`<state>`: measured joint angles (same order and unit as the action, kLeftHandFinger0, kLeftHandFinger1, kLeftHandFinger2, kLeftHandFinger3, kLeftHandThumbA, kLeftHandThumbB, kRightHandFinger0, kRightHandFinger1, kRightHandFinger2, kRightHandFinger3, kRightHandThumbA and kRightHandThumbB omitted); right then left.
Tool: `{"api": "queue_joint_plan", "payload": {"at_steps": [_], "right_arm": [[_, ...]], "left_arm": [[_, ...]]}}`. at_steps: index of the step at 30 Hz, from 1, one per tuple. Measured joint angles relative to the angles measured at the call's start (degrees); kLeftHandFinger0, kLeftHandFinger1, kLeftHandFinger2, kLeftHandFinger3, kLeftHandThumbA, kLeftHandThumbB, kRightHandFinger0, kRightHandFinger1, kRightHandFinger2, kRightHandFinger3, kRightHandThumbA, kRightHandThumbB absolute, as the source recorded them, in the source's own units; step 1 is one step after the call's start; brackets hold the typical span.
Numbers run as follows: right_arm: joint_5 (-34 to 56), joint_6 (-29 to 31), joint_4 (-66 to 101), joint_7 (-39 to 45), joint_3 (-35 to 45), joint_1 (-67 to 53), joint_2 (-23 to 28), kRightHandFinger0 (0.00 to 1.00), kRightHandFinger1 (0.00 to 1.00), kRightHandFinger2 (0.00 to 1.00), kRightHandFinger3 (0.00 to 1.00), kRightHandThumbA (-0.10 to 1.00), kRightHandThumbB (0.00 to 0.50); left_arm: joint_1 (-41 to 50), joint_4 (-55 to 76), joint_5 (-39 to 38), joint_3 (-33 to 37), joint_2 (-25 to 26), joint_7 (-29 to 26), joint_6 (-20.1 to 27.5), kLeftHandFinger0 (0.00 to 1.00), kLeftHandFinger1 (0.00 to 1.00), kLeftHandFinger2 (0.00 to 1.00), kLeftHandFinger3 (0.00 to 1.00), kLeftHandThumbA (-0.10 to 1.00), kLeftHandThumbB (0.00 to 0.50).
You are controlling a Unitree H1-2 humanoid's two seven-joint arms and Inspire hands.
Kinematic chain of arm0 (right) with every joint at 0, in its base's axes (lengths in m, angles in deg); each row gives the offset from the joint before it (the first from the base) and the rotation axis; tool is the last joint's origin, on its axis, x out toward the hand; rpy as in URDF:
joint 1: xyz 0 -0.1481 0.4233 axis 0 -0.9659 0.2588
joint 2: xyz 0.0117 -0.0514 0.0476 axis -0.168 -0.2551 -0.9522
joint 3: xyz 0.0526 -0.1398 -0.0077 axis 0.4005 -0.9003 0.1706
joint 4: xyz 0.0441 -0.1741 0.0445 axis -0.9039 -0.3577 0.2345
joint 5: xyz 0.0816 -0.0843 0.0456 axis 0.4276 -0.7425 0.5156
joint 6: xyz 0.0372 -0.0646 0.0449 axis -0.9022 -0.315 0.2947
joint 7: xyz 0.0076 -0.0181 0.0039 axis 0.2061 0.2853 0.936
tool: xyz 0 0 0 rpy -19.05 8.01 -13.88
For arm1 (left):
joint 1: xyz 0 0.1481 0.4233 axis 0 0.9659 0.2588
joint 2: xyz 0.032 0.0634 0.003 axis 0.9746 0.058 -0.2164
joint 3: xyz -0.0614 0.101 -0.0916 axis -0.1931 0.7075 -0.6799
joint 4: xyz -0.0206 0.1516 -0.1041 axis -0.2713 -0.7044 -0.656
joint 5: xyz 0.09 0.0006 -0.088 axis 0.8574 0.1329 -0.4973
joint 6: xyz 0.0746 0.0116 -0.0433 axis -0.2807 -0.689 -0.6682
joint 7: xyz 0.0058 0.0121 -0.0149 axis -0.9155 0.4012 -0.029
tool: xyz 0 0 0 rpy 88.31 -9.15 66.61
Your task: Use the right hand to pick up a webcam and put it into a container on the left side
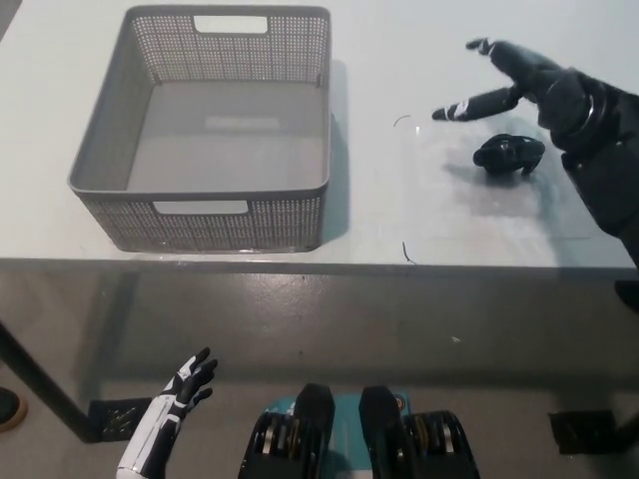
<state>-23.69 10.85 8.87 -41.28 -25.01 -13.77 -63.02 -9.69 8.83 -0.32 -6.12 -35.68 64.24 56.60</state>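
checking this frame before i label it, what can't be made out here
- Head view: whether the right robot hand touches the webcam or hovers above it; the steep downward angle gives no height.
- Webcam details: too small and dark to tell lens from base.
- Right arm: cut off by the right edge.
- Left robot hand: its arm leaves the bottom edge.
- Basket: near inner wall hidden by its own front side.

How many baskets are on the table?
1. The grey basket sits on the left part of the white table, with nothing showing inside it. Nothing looks hidden.
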Motion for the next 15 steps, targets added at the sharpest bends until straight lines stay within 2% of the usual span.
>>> {"api": "queue_joint_plan", "payload": {"at_steps": [2,6,9,12,15], "right_arm": [[0.01,0.72,-1.98,-0.01,0.0,0.02,-0.24,1.0,1.0,1.0,1.0,0.96,0.5],[0.01,1.97,-6.79,-0.04,-0.02,0.05,-0.38,1.0,1.0,1.0,1.0,0.86,0.455],[-0.07,2.61,-9.07,-0.12,-0.24,0.05,-0.41,1.0,1.0,1.0,1.0,0.86,0.482],[-0.23,3.28,-11.5,-0.36,-0.58,0.05,-0.46,1.0,1.0,1.0,1.0,0.85,0.498],[-0.49,3.75,-13.68,-0.89,-1.16,0.05,-0.49,1.0,1.0,1.0,1.0,0.85,0.493]], "left_arm": [[-0.03,0.11,-0.01,-0.02,0.0,0.0,0.0,1.0,1.0,1.0,1.0,1.0,0.166],[-0.12,0.41,-0.01,-0.04,0.0,0.02,0.0,1.0,1.0,1.0,1.0,1.0,0.16],[-0.12,0.44,-0.01,-0.07,0.0,0.02,0.0,1.0,1.0,1.0,1.0,1.0,0.146],[-0.12,0.44,-0.02,-0.12,0.0,0.02,0.0,1.0,1.0,1.0,1.0,1.0,0.156],[-0.11,0.45,-0.02,-0.19,0.0,0.02,0.0,1.0,1.0,1.0,1.0,1.0,0.164]]}}
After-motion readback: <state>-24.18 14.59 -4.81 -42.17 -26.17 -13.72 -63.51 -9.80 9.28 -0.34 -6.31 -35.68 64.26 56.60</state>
